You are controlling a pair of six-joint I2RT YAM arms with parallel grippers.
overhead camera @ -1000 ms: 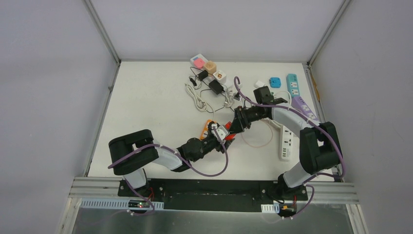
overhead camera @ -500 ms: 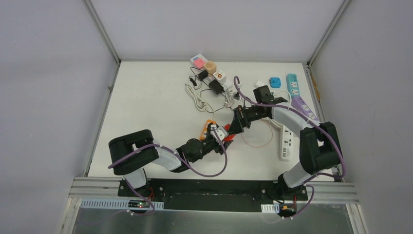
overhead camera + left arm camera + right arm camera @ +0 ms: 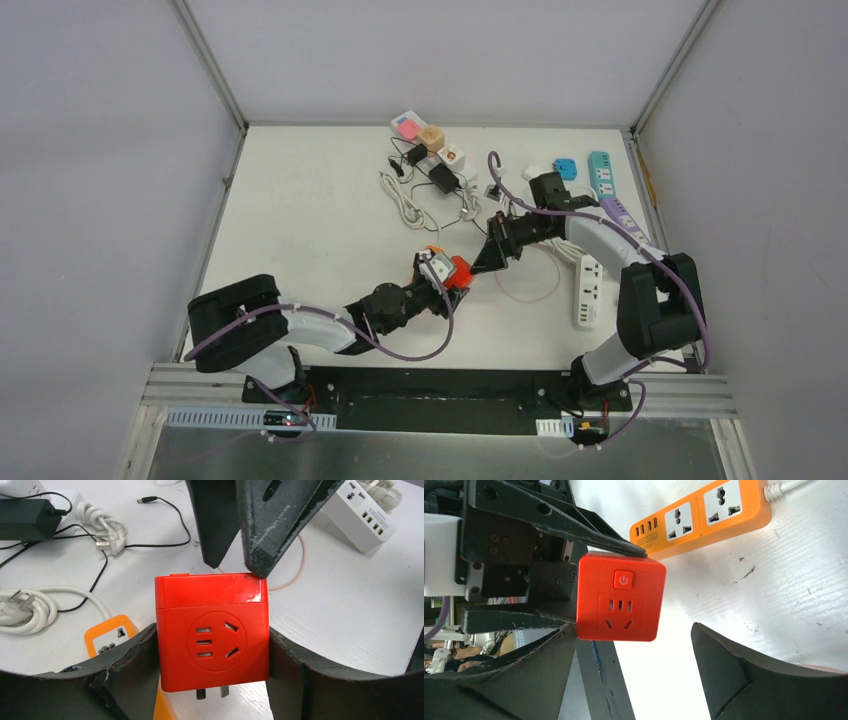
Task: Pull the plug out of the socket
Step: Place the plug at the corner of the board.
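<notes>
The plug is a red cube adapter (image 3: 212,630) with two metal prongs showing free under it, above the table. My left gripper (image 3: 212,652) is shut on its two sides. The cube shows in the top view (image 3: 458,270) and in the right wrist view (image 3: 620,597), power button up. The orange power strip (image 3: 701,520) lies on the table just behind it, also in the left wrist view (image 3: 107,635). My right gripper (image 3: 632,630) is open, its fingers (image 3: 280,520) close to the cube's far edge; the top view shows it right of the cube (image 3: 492,257).
A white power strip (image 3: 588,290), a purple one (image 3: 625,222) and a teal one (image 3: 600,172) lie at the right. Cube adapters (image 3: 428,137), a black adapter (image 3: 441,178) and white cables (image 3: 400,200) lie at the back. A thin cable loop (image 3: 530,288) lies beside the cube.
My left arm has drawn back slightly to the left with the red cube, which still shows right beside the right gripper. My right gripper has shifted slightly right and up.
</notes>
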